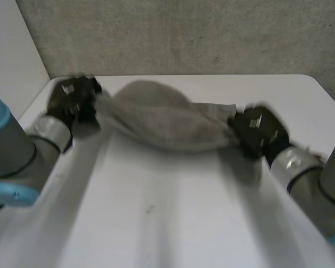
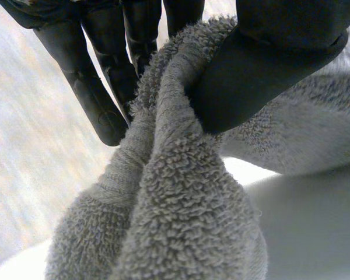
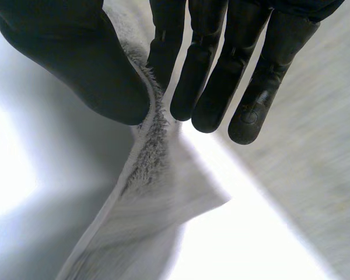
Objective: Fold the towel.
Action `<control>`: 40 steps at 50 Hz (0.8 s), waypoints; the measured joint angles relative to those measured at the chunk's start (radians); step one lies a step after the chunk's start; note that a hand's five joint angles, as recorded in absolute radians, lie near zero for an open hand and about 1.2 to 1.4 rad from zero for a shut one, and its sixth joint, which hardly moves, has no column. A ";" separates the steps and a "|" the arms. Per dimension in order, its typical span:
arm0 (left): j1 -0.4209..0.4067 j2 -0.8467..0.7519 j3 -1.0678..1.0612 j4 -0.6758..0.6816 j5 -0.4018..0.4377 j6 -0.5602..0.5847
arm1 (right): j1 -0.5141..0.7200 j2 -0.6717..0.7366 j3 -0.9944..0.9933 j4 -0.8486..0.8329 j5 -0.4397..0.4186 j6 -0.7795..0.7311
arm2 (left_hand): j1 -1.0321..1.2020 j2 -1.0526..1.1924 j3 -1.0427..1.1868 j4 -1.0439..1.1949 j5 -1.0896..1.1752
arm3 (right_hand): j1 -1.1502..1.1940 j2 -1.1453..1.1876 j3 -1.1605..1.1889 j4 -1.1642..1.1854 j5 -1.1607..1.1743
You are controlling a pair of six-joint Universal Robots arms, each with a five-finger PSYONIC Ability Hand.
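The grey towel (image 1: 162, 120) hangs slung between the two robot hands over the far half of the worktop (image 1: 167, 223). It is bunched into a sagging band rather than spread flat. Whether its low belly brushes the surface I cannot tell.

The left robot hand (image 1: 72, 100), near the far left corner, grips one end. In its wrist view the thumb presses a thick ridge of terry loops against the fingers. The right robot hand (image 1: 258, 131), toward the right edge, is closed on the other end, with a thin hemmed edge nipped between thumb and fingers.

The cloth looks soft, limp and light. Its deep pile should give plenty of friction, so a pinch is unlikely to slip, but it holds no shape and any slack will collapse into folds. The hem and corners, where the weave lies flat and thin, look like the best places to hold. The left grip seems to take a gathered fold rather than a clean corner, so layers may pull out unevenly. Some tension between the two ends would probably be needed to lay an edge straight.
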 measured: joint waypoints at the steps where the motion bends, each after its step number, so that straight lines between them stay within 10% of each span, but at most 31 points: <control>1: 0.001 -0.008 -0.013 -0.006 0.008 0.005 | -0.001 0.009 0.014 0.011 -0.007 -0.006 | 0.000 0.000 0.000 0.000 0.000 | 0.000 0.000 0.000 0.000 0.000; 21: 0.005 -0.081 -0.127 -0.146 0.040 0.289 | -0.003 0.117 0.084 0.025 -0.056 -0.010 | -0.898 -0.939 -0.943 -0.942 -0.926 | 0.000 0.000 0.000 0.000 0.001; 40: 0.009 0.239 -0.361 -0.180 -0.115 0.247 | -0.044 0.111 0.101 -0.015 -0.046 0.033 | -0.934 -0.962 -0.966 -0.968 -0.950 | 0.000 0.000 0.000 0.000 0.003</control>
